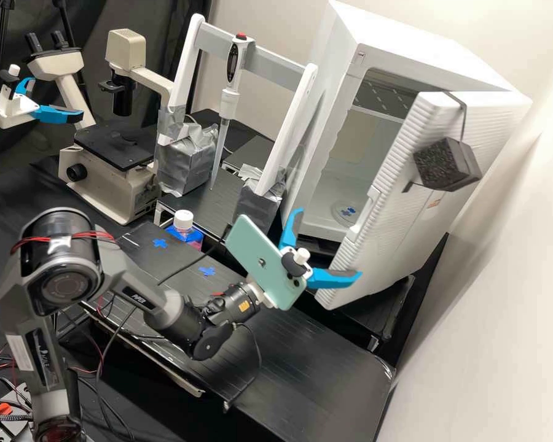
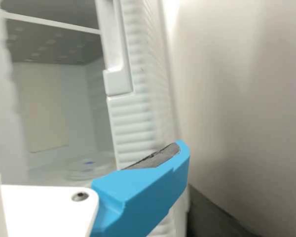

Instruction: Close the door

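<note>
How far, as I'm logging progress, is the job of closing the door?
Done: the open claw looks placed near the door. In hand: perhaps a push, though contact is unclear. Left: the closing itself; the white cabinet shows its inside.

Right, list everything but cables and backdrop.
Cabinet: one, white, back right
Door: one, white, on cabinet, open
Box: one, black, on door
Dish: one, clear, inside cabinet
Microscope: one, beige, back left
Stand: one, white, left of cabinet
Pipette: one, white, on stand
Bottle: one, pink and blue, before stand
Cross marks: two, blue, near bottle
Bench: one, black, underneath
Phone: one, mint, on arm
Second gripper: one, blue and white, left edge
Arm: one, dark grey, left foreground
Gripper: one, blue and white, by door, jaws apart
</note>
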Controlling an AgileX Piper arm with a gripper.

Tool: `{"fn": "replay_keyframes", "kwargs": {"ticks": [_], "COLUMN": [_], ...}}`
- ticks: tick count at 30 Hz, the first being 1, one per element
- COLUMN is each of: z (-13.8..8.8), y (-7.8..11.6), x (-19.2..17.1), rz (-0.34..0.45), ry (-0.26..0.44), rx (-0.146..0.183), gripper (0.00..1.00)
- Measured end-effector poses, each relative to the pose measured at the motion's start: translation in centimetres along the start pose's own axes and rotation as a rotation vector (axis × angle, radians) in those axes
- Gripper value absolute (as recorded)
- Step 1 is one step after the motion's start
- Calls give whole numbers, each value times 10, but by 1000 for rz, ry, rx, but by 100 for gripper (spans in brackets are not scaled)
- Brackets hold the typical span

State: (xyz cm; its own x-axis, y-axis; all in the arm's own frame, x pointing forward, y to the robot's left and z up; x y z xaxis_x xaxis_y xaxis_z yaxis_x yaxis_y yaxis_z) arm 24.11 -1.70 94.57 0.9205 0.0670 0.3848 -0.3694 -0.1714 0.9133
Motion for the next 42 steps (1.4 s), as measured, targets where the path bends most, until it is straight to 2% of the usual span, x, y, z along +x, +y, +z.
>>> {"fn": "replay_keyframes", "kwargs": {"ticks": [5,20,31,42], "z": [-11,-29,-54,-51], "y": [-13,-31,-41,-60], "x": [-2,4,21,51], "rz": [-42,-122,-166,-225], "ry": [38,113,232,269], "rx": [17,32,35,48], "gripper": [100,100,100,100]}}
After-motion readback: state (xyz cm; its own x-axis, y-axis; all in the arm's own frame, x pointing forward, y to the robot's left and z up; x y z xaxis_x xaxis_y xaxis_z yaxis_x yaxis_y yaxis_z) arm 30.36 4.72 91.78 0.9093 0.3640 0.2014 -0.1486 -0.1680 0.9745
